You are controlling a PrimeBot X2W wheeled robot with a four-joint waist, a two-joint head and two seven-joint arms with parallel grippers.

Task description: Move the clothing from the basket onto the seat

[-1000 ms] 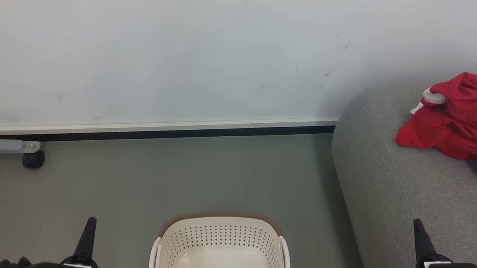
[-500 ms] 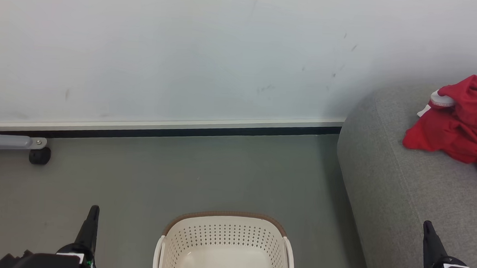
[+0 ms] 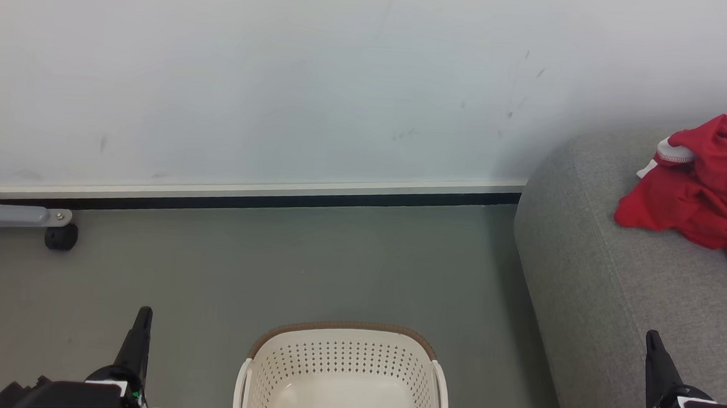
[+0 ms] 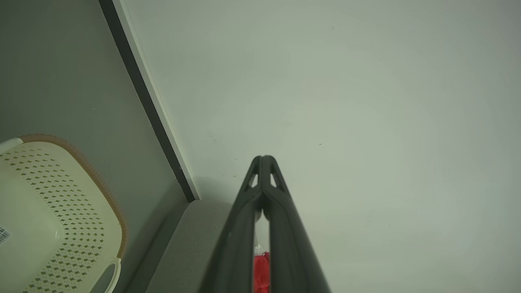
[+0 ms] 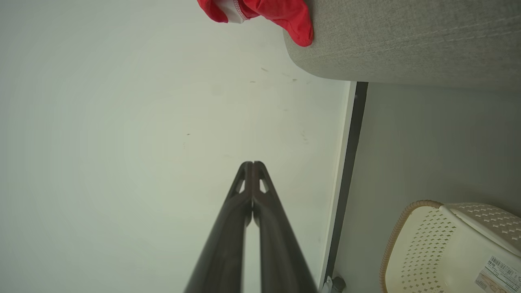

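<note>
The job looks all but done: the clothing [image 3: 694, 184] lies heaped on the seat [image 3: 614, 292], the basket [image 3: 343, 358] on the floor [image 3: 273, 267] shows a bare bottom where I can see in, and the left pincer [image 3: 143, 317] and right pincer [image 3: 653, 340] are both pressed together, empty.

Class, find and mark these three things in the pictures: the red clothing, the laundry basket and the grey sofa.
red clothing [image 3: 693, 199], head view, on the middle of the red fabric heap.
laundry basket [image 3: 340, 359], head view, on its perforated back wall.
grey sofa [image 3: 608, 285], head view, on bare upholstery.
</note>
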